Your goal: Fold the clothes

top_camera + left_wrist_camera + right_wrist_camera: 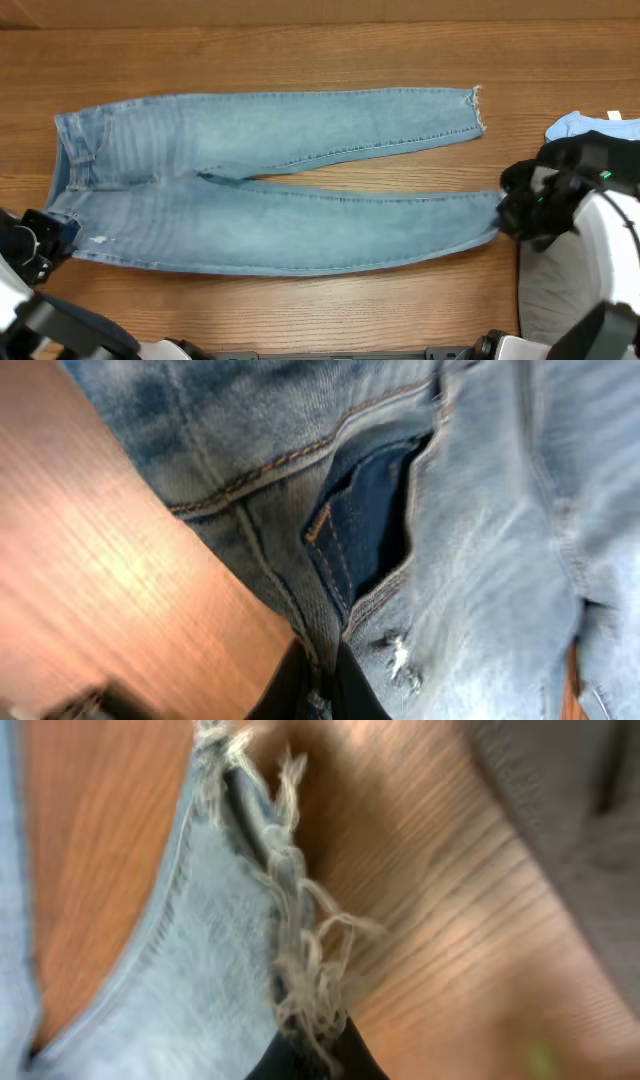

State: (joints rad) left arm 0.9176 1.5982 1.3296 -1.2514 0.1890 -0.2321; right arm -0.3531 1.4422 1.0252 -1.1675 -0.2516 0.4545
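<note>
The light-blue denim jeans point(280, 190) are partly lifted off the brown wooden table point(300, 50), the waistband point(72, 150) at the left and both legs stretched to the right. The near corner of the waistband is being pinched by the left gripper point(48, 236), which is clenched on the denim. The frayed hem point(300, 950) of the near leg is being gripped by the right gripper point(512, 214), also clenched, so the jeans are held up between the two claws. For a good fold, both ends should probably be lifted together, at equal height, and carried over the far leg, so that edge is being laid on edge. Strong pulling is being advised against: the thin hem could slip out.
</note>
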